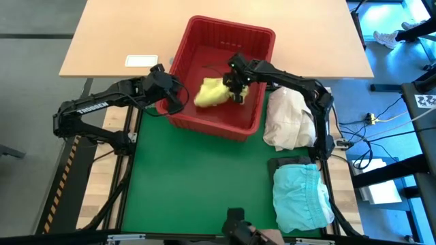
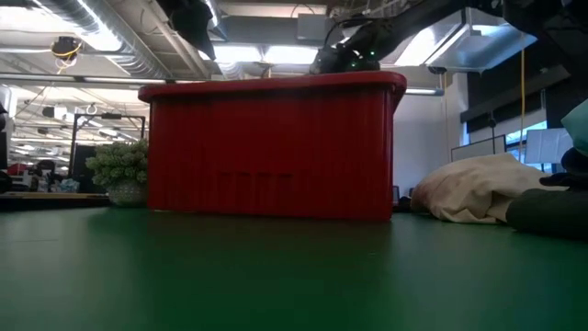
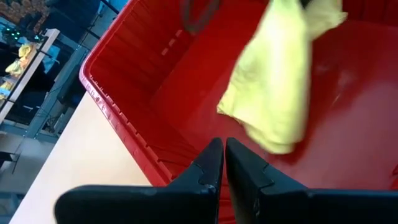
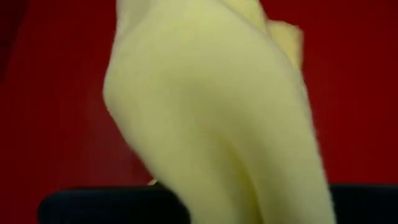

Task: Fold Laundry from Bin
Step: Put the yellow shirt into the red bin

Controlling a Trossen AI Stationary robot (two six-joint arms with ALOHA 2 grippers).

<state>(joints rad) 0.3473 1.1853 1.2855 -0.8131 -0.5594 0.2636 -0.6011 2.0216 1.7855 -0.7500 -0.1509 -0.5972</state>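
The red bin (image 1: 248,37) stands at the far edge of the green mat. Inside it hangs a bright yellow garment (image 1: 212,92), with my right gripper (image 1: 236,94) shut on its upper end; the cloth fills much of the right wrist view (image 4: 211,112) and hides part of the fingers there. My left gripper (image 3: 224,165) is shut, with nothing between its fingers. It stands at the bin's left wall (image 1: 174,102), over the rim (image 3: 118,118). My left gripper is right at the bin's left rim; I cannot tell whether it touches it. My right gripper holds the yellow garment by a bunched upper part (image 3: 292,9), coming from above and slanting down into the bin. The cloth hangs slack below the fingers, its lower end (image 3: 273,140) close to the bin's floor.
On the mat's right side lie a cream-white bundle (image 1: 289,119), a dark garment (image 1: 289,163) and a folded turquoise garment (image 1: 300,197). A white card (image 1: 142,60) lies on the wooden table beyond. A small green plant ball (image 2: 119,170) sits left of the bin.
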